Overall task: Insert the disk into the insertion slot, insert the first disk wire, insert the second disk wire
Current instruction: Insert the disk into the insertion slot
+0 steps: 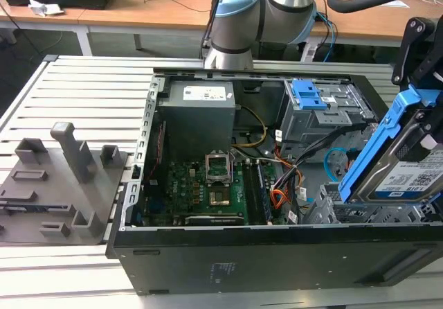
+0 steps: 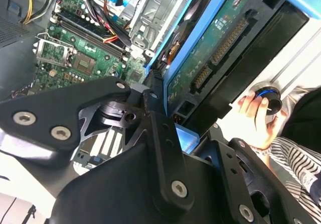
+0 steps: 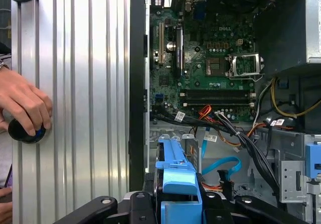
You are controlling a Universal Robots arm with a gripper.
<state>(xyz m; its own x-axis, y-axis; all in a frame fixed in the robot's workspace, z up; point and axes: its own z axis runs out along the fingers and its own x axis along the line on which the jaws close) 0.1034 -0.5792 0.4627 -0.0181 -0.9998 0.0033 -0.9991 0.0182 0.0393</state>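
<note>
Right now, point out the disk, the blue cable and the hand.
disk (image 1: 408,177), exterior view, white label.
blue cable (image 3: 223,162), first wrist view, its curved middle.
hand (image 3: 22,101), first wrist view, its back.

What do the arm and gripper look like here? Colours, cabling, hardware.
The arm has silver-grey round tube segments with light-blue joint caps. A thick black hose runs near it. The gripper is matte black, built from flat linkage bars pinned with silver screws.
</note>
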